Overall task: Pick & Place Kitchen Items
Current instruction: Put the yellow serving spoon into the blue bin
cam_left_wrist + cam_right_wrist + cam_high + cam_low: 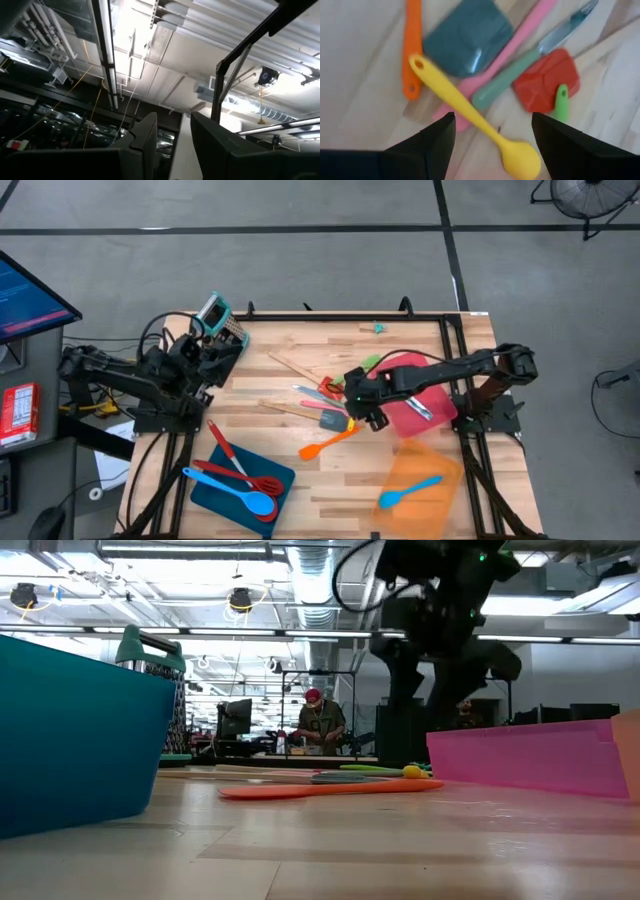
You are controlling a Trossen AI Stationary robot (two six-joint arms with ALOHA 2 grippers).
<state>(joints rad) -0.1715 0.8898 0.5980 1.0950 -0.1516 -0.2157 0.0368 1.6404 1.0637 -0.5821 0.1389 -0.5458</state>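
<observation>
My right gripper (358,408) hangs open over the pile of kitchen items in the table's middle. In the right wrist view its fingers (436,136) stand on either side of a yellow spoon (470,107), above it. The spoon lies flat over a pink handle, beside a grey-blue spatula head (467,37), an orange spatula handle (411,47), a green-handled knife (507,80) and a red turner head (545,85). My left gripper (174,142) rests at the table's left edge, pointing up at the ceiling, fingers slightly apart.
A pink tray (420,408) lies right of the pile, an orange tray (430,465) holding a blue spatula (408,492) nearer. A blue tray (225,490) with red and blue utensils sits near left. The box grater (222,320) stands at the far left. An orange spatula (328,443) lies near the pile.
</observation>
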